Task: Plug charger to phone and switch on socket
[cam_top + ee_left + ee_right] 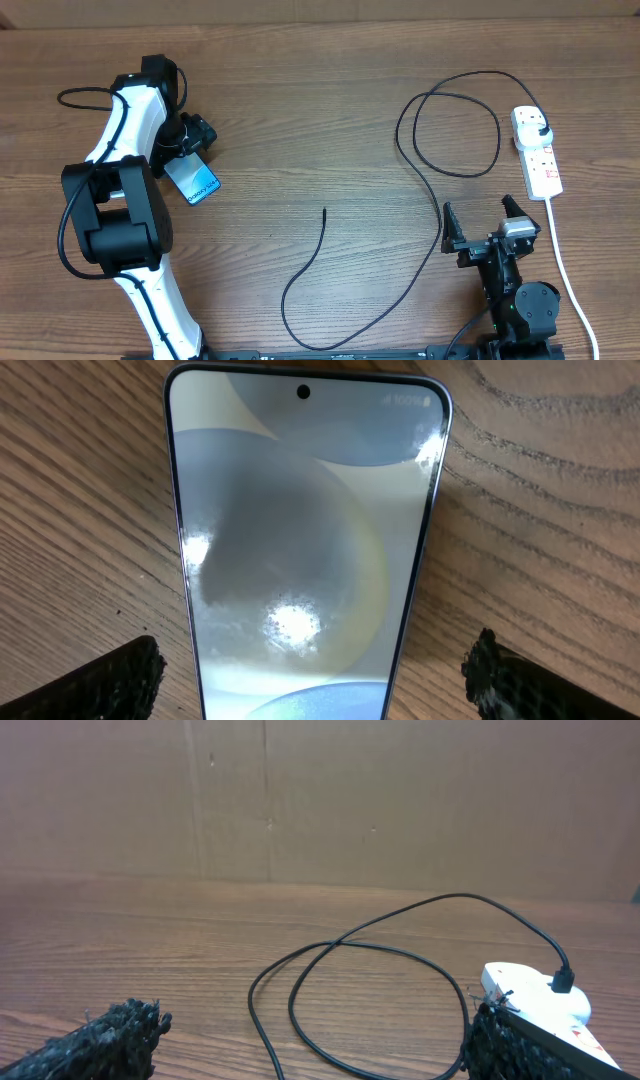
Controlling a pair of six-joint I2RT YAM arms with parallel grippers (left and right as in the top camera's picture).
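The phone (192, 181) lies flat at the left, screen lit light blue. My left gripper (190, 140) hovers over it. In the left wrist view the phone (300, 550) runs between the open fingertips (120, 678), clear of both. The charger cable (285, 290) loops across the table; its free connector end (324, 212) lies mid-table and its white plug (540, 130) sits in the white socket strip (537, 160). My right gripper (482, 218) is open and empty, just below the strip. Ahead of it lie the cable loop (290, 1004) and the strip (530, 995).
The strip's white cord (565, 270) runs down the right side past the right arm's base. A thin black wire (80, 95) curls beside the left arm. A brown cardboard wall (320, 800) stands behind the wooden table (300, 110).
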